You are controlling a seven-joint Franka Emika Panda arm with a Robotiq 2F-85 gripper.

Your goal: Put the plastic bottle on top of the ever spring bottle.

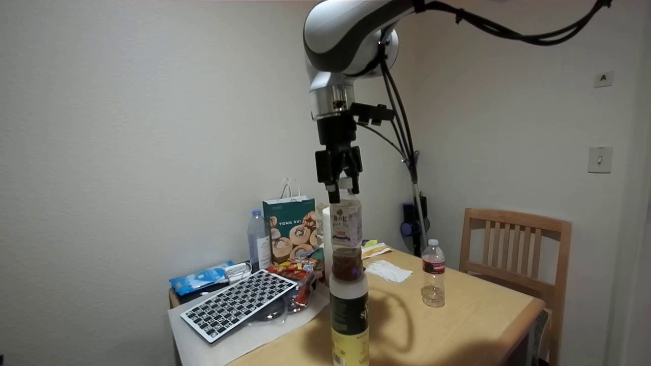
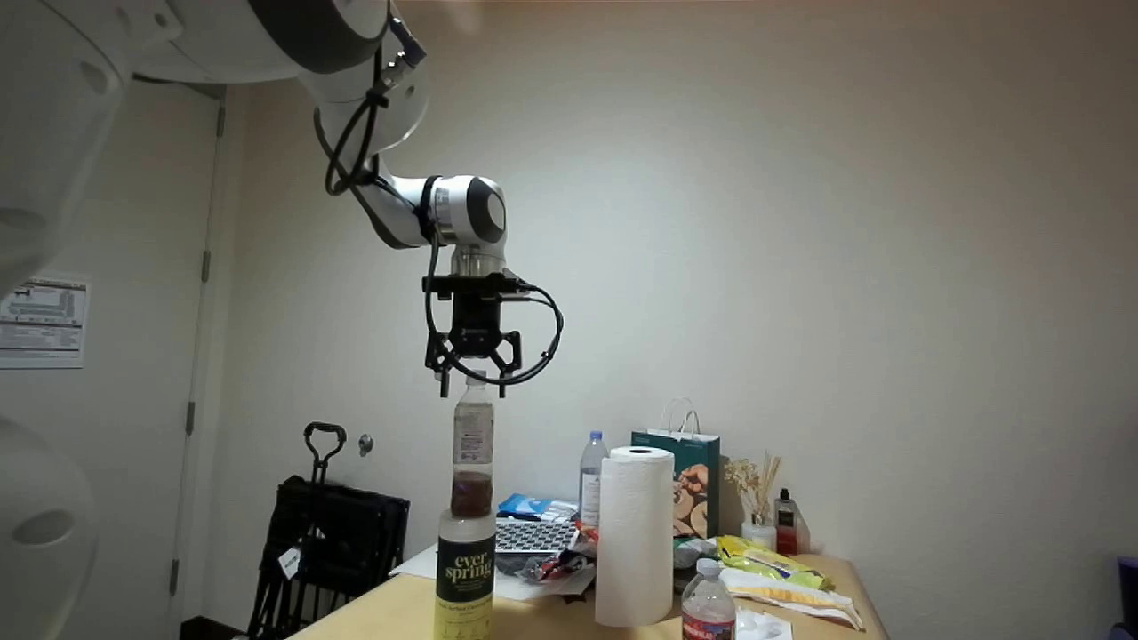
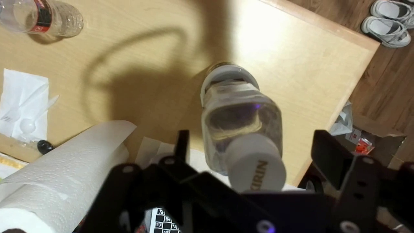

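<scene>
— Checking your plastic bottle (image 2: 473,436): where is it standing?

— Upright, in both exterior views, on the white cap (image 1: 348,288) of the ever spring bottle (image 2: 466,573). Its base is touching that cap, and brown liquid is filling its lower part.

— And your pincer (image 2: 473,391)?

— It's pointing straight down at the plastic bottle. Its fingers (image 3: 330,158) are standing wide apart, one on each side of the plastic bottle's pale cap (image 3: 255,165), and gaps are showing on both sides in the wrist view. You're gripping nothing.

— Noting it. Ever spring bottle?

— It's standing upright on the tabletop (image 1: 468,315); its foot is running out of frame in both exterior views.

— Rest, quick?

— You're seeing a paper towel roll (image 2: 635,551) standing near the ever spring bottle, and a smaller clear bottle (image 1: 433,284) with a red label standing well apart from it. A checkered board (image 1: 239,305) is lying just beside some red packets (image 1: 297,265). A blue-capped bottle (image 1: 259,244) is standing near a green paper bag (image 1: 292,229). In the wrist view, a fork (image 3: 11,111) and a spoon (image 3: 27,125) are lying on a napkin (image 3: 17,84), and pale shoes (image 3: 385,27) are sitting on the floor (image 3: 378,84). A wooden chair (image 1: 513,269) is standing past the tabletop's edge in an exterior view.
</scene>
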